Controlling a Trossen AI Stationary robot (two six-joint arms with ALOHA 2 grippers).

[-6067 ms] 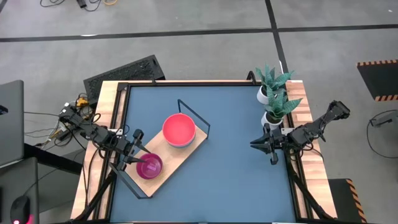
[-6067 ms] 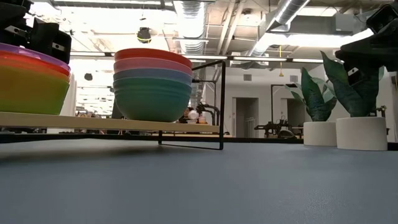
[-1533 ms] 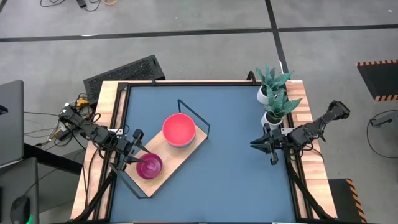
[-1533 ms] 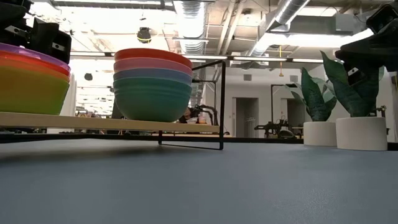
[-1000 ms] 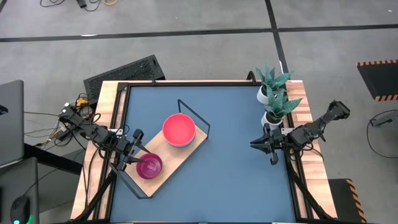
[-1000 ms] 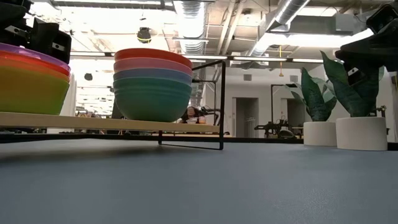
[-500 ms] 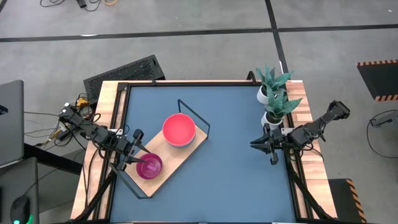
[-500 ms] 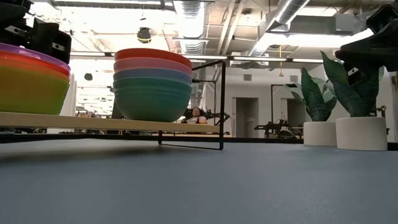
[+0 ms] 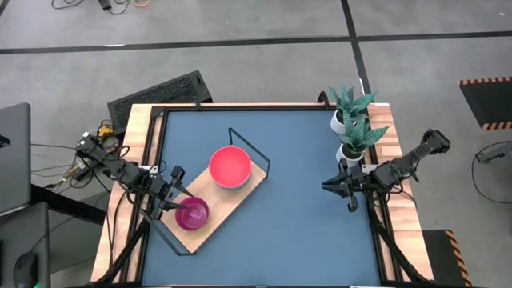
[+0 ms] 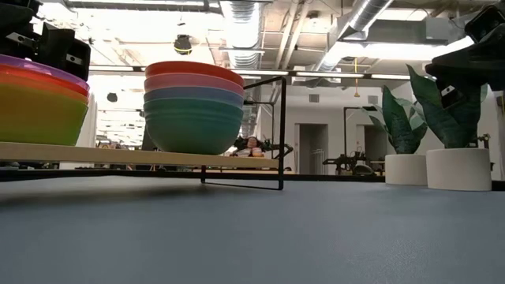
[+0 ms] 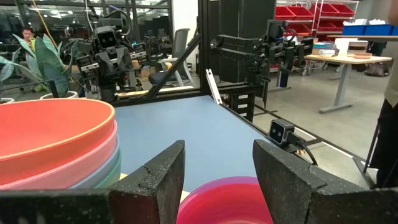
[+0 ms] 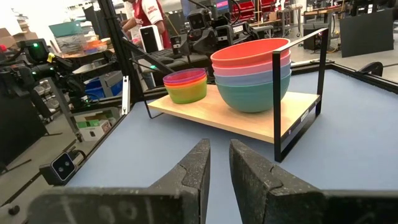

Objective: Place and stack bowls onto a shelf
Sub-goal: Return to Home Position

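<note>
Light wooden shelf with black wire frame: left of centre, diagonal. Large plastic bowl stack, red on top, at its far end. Small bowl stack, purple on top, at near end. Probably light, thin, slick: pinch a rim. Left gripper apart, empty, beside small bowl stack. Right gripper nearly together, empty, table's right.

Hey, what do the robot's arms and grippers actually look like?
The left arm and right arm are dark, slim and jointed, with loose cables by the left one's base. The left gripper has two blocky black fingers, rough and grainy; the right gripper is equally black.
</note>
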